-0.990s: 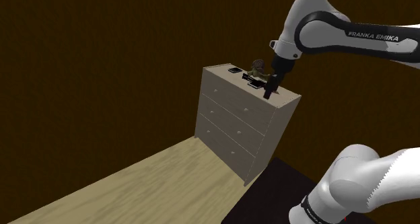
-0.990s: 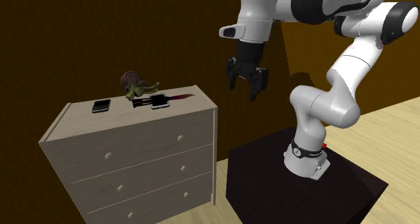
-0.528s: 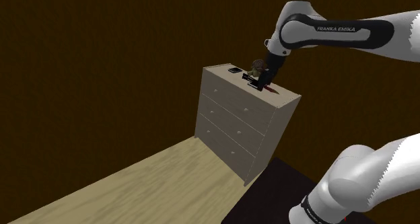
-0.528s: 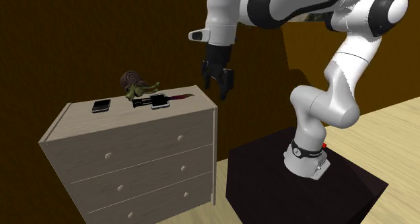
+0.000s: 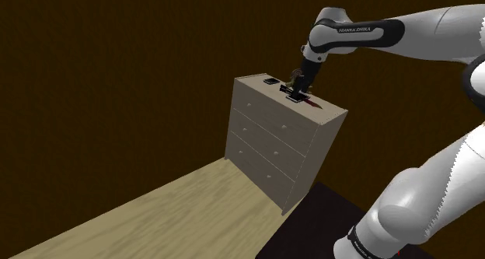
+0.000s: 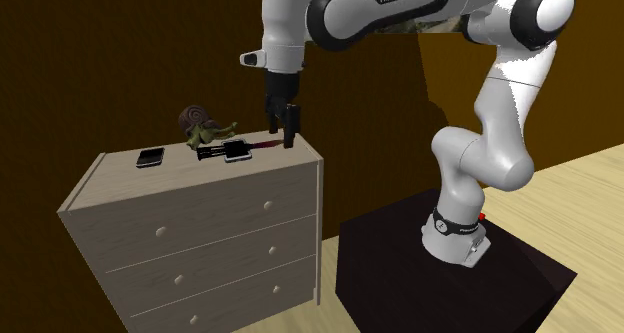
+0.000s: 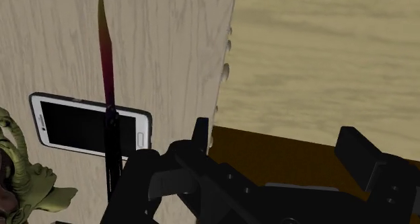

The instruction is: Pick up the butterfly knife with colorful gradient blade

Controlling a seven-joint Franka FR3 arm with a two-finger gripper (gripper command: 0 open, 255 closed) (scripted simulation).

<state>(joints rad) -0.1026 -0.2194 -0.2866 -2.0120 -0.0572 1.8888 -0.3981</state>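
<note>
The pale wood-grained dresser [image 6: 190, 216] carries everything on its top. The end effector [image 6: 281, 136] hangs over the end of the top nearest the stand, its fingers well apart and holding nothing. The butterfly knife [image 7: 106, 68] lies flat across a white phone [image 7: 67, 122]. Its blade points toward that end, and the knife is to one side of the fingers, not between them.

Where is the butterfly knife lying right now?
The knife lies on the dresser top, toward the second exterior view's right end, across a phone beside the snail figure, blade tip near the open tool.
</note>
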